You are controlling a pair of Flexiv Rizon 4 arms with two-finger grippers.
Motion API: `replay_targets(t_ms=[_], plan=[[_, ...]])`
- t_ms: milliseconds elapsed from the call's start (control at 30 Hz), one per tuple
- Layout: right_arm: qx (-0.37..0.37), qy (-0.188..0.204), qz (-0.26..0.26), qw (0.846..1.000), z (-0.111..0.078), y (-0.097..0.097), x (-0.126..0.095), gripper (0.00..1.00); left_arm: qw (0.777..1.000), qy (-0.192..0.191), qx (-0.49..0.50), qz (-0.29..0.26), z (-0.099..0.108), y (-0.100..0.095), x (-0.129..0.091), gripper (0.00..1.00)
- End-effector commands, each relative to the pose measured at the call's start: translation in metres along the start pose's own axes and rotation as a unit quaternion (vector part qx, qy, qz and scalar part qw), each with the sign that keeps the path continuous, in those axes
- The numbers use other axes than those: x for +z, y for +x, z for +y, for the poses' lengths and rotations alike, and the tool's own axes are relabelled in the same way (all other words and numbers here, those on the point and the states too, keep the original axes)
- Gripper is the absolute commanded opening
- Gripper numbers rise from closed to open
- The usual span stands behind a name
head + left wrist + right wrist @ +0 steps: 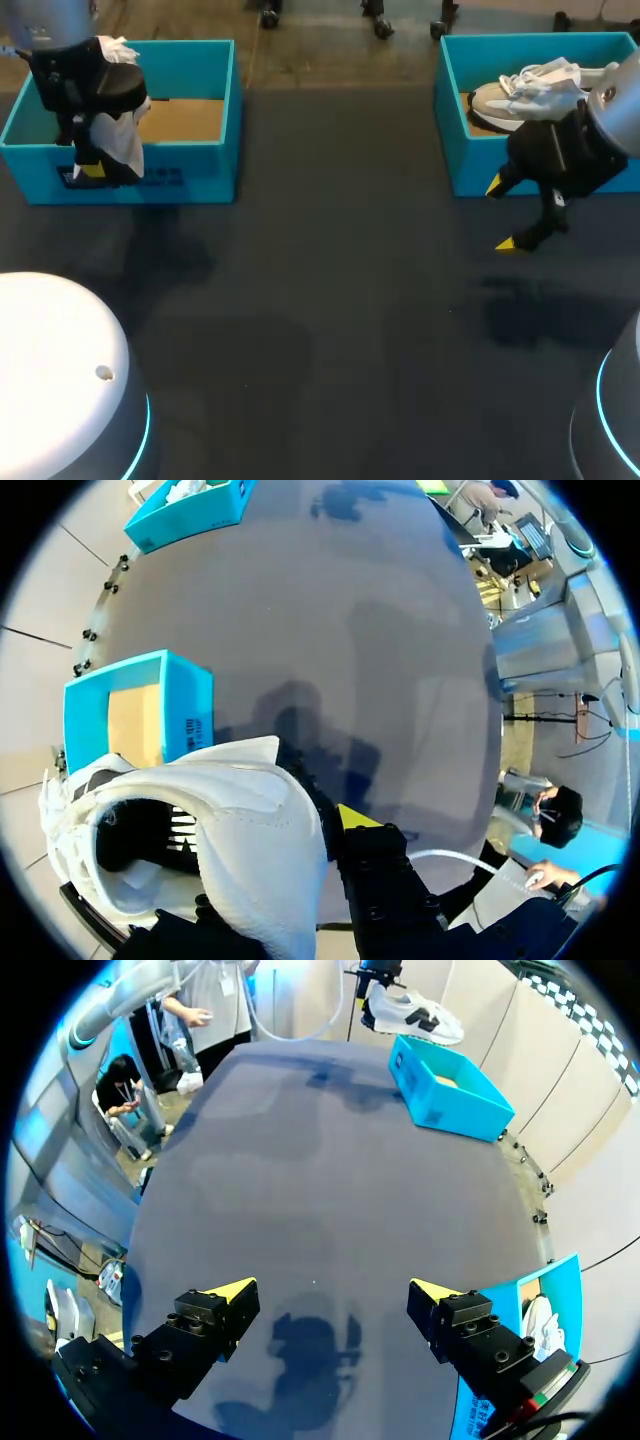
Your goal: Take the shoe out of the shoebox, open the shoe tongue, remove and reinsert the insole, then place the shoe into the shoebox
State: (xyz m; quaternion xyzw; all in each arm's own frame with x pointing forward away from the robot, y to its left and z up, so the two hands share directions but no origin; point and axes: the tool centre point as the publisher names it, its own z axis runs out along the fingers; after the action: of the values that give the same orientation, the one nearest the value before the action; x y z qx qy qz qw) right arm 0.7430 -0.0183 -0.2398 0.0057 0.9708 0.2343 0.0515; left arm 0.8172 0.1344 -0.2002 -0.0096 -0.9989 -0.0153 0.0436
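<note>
**A:** From the head view, where is the shoe?

**B:** The white shoe (128,140) hangs in the left pincer (92,170), over the front of the left shoebox (200,185). The right pincer (500,214) is spread wide and grasps nothing. It is above the table (330,300), just in front of the right shoebox (447,110), where a second shoe (520,90) lies.

**A:** And the left wrist view?

**B:** The shoe fills the foreground, its dark opening towards the camera. One yellow fingertip (355,815) shows beside the upper and the other is hidden behind it. I judge the pincer clenched on the shoe, since nothing else carries it.

**A:** The right wrist view?

**B:** Its fingers stand far apart with only bare table between them. Far across, the shoe hangs in the air above the left shoebox.

**A:** How will it handle?

**B:** Light, I'd say. The upper looks soft and likely to give under pressure, while the sole and heel look stiffer. I would steady it by the heel or sole edge and pinch the floppy tongue at its top. The loose laces could snag.
</note>
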Motion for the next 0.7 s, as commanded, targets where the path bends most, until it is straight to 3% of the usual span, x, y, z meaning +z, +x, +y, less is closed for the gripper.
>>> replay_targets(t_ms=[33, 233, 700], plan=[[0.000, 0.000, -0.001, 1.000, 0.000, 0.001, 0.000, 1.00, 1.000, 0.000, 0.000, -0.002, 0.001, 0.001, -0.001, 0.00], [0.000, 0.000, -0.001, 1.000, 0.000, 0.001, 0.000, 1.00, 1.000, -0.006, 0.021, 0.006, 0.008, -0.003, -0.005, 0.00], [0.000, 0.000, -0.001, 1.000, 0.000, 0.001, 0.000, 1.00, 0.999, -0.002, 0.032, 0.010, 0.075, -0.044, -0.017, 0.00]])
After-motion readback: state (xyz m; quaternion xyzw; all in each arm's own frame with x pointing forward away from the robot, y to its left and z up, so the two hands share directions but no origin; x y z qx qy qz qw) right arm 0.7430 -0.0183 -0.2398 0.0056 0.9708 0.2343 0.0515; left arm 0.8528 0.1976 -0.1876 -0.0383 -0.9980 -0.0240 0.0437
